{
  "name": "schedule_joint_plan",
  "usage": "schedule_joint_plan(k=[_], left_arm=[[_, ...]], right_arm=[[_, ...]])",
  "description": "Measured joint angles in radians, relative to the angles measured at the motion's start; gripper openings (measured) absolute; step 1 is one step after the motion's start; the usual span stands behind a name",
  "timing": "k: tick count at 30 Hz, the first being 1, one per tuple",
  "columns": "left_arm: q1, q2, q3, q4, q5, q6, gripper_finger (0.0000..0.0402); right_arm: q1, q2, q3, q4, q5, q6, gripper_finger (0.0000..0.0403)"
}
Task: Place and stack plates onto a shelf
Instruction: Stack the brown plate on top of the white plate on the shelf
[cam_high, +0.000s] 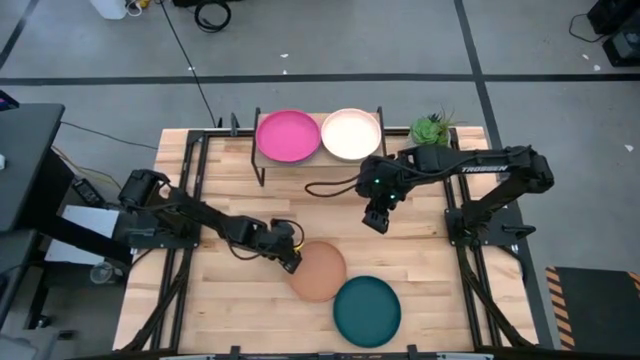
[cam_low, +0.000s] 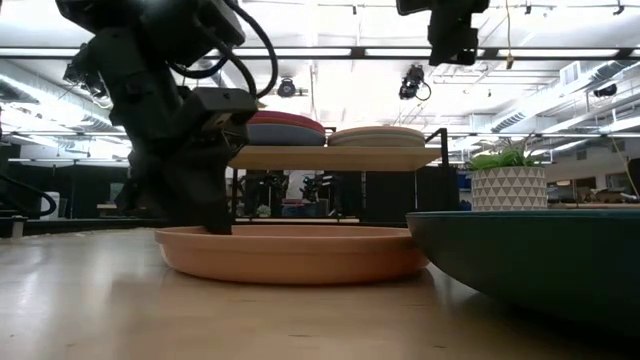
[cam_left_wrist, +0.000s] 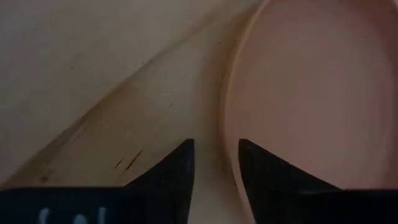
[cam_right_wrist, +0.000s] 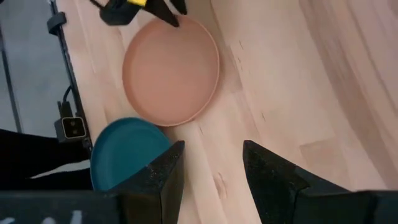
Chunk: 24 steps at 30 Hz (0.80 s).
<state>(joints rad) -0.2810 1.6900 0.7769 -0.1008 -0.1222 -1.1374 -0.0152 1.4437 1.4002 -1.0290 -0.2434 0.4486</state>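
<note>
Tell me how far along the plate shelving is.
Done: a round magenta plate and a grey-white plate top two piles on the small wood-topped shelf. In hand: the left gripper, open, straddles the tan plate's rim. Left: that one and the dark teal plate. The right gripper hovers open.

In the low view the dark teal plate (cam_low: 530, 265) runs off the right and bottom edges of the frame. The left gripper (cam_low: 205, 205) hides the left end of the shelf (cam_low: 330, 157), whose plank edge conceals the undersides of the stacked plates at centre. In the left wrist view the tan plate (cam_left_wrist: 311, 87) is cut off at the upper right.
</note>
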Motion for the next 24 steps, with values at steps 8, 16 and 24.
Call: schedule_joint_plan(k=[8,16,24], left_arm=[[-0.011,0.0,-0.003,-0.001,-0.064,-0.034,0.0028],[0.012,-0.024,-0.005,-0.002,-0.089,-0.035,0.0026],[0.067,-0.152,-0.004,0.007,-0.103,0.027,0.0014]], right_arm=[[-0.001,-0.022,0.0,0.003,0.018,0.019,0.0168],[0.0,-0.024,0.0,0.003,0.017,0.024,0.0168],[0.016,-0.024,0.0,0.011,0.017,0.023,0.0168]])
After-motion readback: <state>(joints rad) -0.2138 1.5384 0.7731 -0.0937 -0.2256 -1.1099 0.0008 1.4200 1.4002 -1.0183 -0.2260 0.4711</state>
